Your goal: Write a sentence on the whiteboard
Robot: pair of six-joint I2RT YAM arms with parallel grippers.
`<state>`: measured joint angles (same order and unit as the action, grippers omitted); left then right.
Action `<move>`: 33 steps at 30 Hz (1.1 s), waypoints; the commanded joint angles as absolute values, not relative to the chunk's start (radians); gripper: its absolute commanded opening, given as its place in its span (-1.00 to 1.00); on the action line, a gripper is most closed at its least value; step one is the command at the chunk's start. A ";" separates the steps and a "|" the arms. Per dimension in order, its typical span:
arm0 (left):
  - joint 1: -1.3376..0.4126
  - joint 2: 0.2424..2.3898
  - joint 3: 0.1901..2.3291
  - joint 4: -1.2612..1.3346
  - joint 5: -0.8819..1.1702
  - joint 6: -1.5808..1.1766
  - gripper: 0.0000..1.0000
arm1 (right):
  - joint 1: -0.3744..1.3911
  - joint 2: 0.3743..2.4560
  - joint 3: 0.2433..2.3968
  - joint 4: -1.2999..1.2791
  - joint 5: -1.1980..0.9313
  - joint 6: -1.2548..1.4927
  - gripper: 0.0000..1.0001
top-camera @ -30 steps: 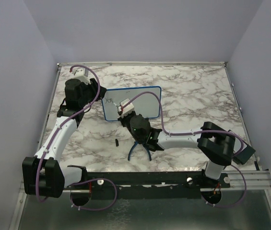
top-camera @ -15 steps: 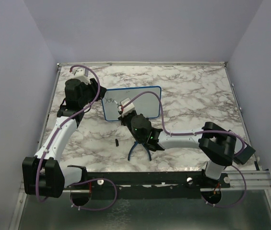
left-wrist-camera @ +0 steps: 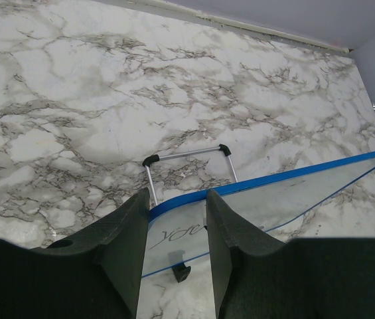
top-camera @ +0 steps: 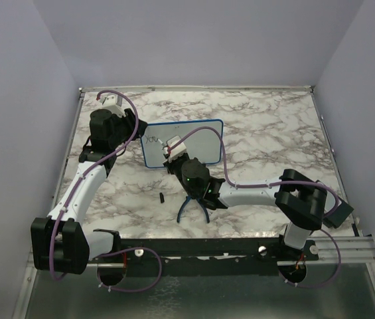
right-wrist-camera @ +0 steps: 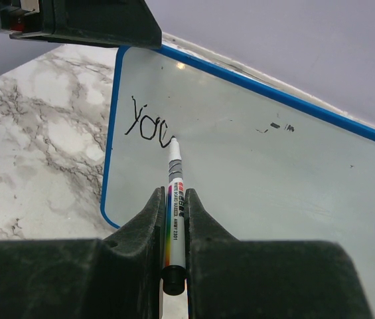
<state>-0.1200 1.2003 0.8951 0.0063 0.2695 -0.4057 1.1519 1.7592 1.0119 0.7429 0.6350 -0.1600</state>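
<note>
The whiteboard (top-camera: pixel 204 143) (left-wrist-camera: pixel 287 196) (right-wrist-camera: pixel 260 179), white with a blue frame, stands tilted at mid-table. My left gripper (top-camera: pixel 142 135) (left-wrist-camera: pixel 177 196) is closed on its upper left corner, one finger on each side of the blue edge. My right gripper (top-camera: pixel 166 152) (right-wrist-camera: pixel 173 191) is shut on a white marker (right-wrist-camera: pixel 174 169). The marker's tip touches the board at the end of the black handwriting (right-wrist-camera: pixel 146 123) (left-wrist-camera: pixel 177 234) (top-camera: pixel 151 140). What shows of the sentence reads roughly "you".
Blue-handled pliers (top-camera: pixel 192 207) lie under the right forearm near the front edge, with a small black cap (top-camera: pixel 162 197) to their left. The board's wire stand (left-wrist-camera: pixel 187 154) juts out behind it. Small dark marks (right-wrist-camera: pixel 277 126) sit further right on the board. Walls enclose the table.
The right wrist has shifted only very slightly at the board. The left arm and the whiteboard stand as before.
</note>
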 commanded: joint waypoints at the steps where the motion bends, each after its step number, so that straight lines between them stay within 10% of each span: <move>1: -0.124 1.186 0.882 -0.008 0.308 -0.403 -0.20 | 1.144 1.732 1.018 0.783 0.694 -0.186 -0.99; 33: -0.124 1.186 0.882 -0.008 0.308 -0.402 -0.20 | 1.145 1.740 0.984 0.718 0.692 -0.124 -0.99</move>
<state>-0.1200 1.2003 0.8951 0.0063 0.2695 -0.4057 1.1519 1.7573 1.0103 0.7540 0.6430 -0.1463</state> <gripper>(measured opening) 0.407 0.112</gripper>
